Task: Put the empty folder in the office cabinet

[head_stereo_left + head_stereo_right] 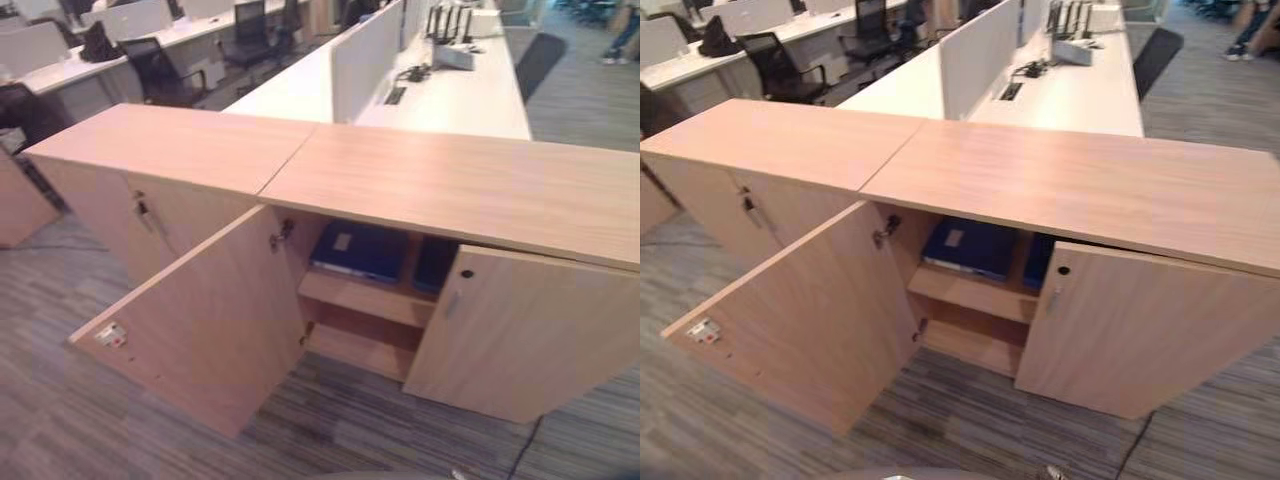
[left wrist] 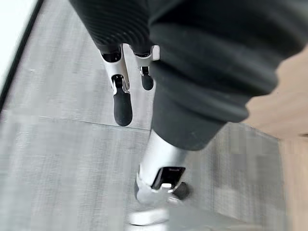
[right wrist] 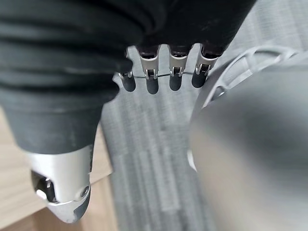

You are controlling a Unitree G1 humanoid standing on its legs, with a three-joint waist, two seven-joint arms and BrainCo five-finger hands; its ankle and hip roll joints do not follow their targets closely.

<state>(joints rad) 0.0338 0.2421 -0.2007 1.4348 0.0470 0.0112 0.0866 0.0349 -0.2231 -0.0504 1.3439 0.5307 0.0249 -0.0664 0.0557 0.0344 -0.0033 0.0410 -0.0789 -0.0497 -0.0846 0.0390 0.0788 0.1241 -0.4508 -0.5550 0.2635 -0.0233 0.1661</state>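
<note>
A blue folder (image 1: 360,248) lies flat on the upper shelf (image 1: 365,297) inside the wooden office cabinet (image 1: 450,185). A second dark blue item (image 1: 435,262) stands beside it, half hidden by the right door (image 1: 520,330), which is ajar. The cabinet's left door (image 1: 200,320) is swung wide open toward me. My left hand (image 2: 121,103) hangs over the grey carpet with straight fingers and holds nothing. Beside the cabinet's wood my right hand (image 3: 151,82) also hangs down, fingers relaxed and empty.
A second cabinet (image 1: 170,140) with shut doors adjoins on the left. Behind stand white desks (image 1: 450,95) with a partition (image 1: 365,55), and office chairs (image 1: 160,70). A person's legs (image 1: 620,40) show at the far right. Striped carpet (image 1: 330,420) lies in front.
</note>
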